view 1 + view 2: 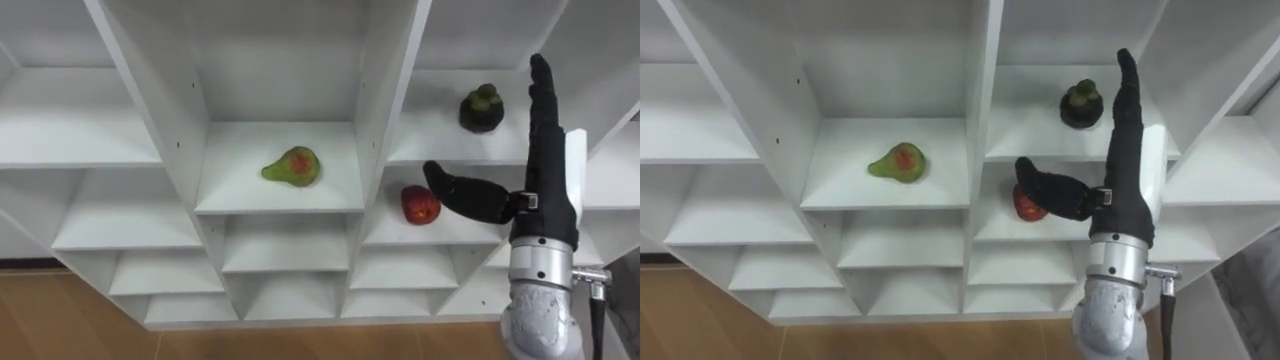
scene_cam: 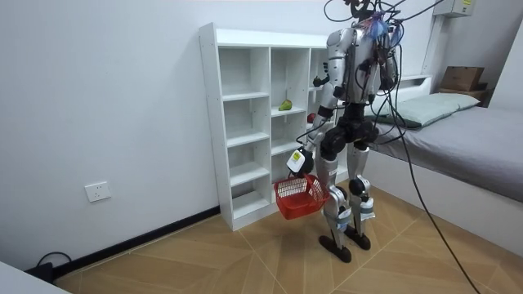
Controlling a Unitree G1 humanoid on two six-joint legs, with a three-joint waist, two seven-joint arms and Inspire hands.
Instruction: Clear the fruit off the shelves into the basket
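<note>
The right robot hand (image 1: 548, 175), fingers straight and thumb spread, is hovering beside the red apple (image 1: 420, 204) on the closet (image 1: 150, 90) shelf. The apple is looking firm, light and smooth, best cupped round its middle. The left robot hand (image 2: 299, 161) is apparently gripping a red basket (image 2: 301, 198).

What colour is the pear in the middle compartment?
Green with a red blush; the pear shows best in the left eye view.

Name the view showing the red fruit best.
The left eye view: the red fruit lies whole beside the right hand's thumb. In the right eye view that thumb covers part of it; the room view gives a tiny red speck at most.
</note>
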